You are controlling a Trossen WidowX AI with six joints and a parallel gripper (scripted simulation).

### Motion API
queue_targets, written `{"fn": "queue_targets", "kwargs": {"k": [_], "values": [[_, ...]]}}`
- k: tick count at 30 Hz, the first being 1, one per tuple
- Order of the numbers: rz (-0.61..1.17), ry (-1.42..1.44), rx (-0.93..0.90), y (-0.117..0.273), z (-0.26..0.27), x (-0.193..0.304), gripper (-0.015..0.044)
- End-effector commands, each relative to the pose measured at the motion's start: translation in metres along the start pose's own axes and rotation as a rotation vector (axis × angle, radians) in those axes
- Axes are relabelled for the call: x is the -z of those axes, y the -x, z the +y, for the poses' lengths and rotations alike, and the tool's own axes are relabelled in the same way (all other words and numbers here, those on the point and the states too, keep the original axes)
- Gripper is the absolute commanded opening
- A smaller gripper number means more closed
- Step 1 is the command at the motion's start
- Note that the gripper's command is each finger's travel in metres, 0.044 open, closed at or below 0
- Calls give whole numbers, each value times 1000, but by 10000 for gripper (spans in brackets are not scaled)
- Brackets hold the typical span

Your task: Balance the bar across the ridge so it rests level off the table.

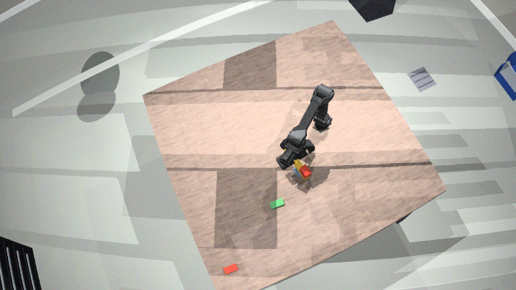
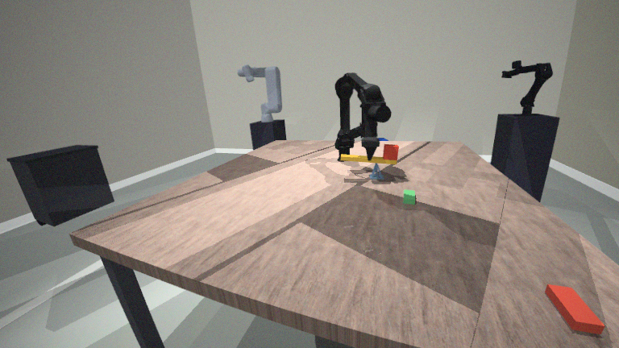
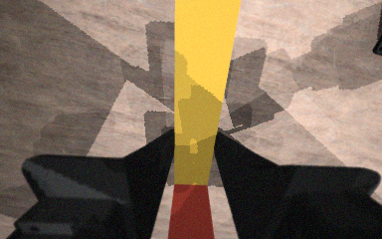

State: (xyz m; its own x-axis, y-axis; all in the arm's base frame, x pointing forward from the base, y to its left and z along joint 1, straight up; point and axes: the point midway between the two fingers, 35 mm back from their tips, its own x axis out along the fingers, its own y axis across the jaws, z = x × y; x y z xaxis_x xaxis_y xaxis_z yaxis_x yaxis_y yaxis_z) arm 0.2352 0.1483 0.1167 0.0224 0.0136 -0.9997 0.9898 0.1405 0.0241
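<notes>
The yellow bar (image 2: pixel 353 157) (image 3: pixel 204 55) (image 1: pixel 297 164) is held roughly level above the table, with a red block (image 2: pixel 390 151) (image 1: pixel 305 171) (image 3: pixel 191 214) on one end. My gripper (image 2: pixel 370 159) (image 3: pixel 194 134) is shut on the bar between its middle and the red block. The blue ridge (image 2: pixel 375 172) (image 1: pixel 295 172) stands on the table below the bar, a little toward the block's side of the fingertips in the exterior view. The bar's underside looks close to the ridge's top; whether they touch is hard to tell. The ridge is hidden in the wrist view.
A green block (image 1: pixel 277 203) (image 2: pixel 409 196) lies on the table (image 1: pixel 182 127) (image 2: pixel 255 216) near the ridge. A flat red block (image 1: pixel 230 268) (image 2: pixel 574 308) lies farther off, near a table corner. Two other arms stand on pedestals beyond the table.
</notes>
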Motion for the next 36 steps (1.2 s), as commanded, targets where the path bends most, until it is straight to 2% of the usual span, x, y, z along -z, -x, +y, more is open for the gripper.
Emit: {"fn": "queue_targets", "kwargs": {"k": [1,36], "values": [[-1,-3,2,-2,-1,0,0],[-1,-3,2,-5,-1,0,0]]}}
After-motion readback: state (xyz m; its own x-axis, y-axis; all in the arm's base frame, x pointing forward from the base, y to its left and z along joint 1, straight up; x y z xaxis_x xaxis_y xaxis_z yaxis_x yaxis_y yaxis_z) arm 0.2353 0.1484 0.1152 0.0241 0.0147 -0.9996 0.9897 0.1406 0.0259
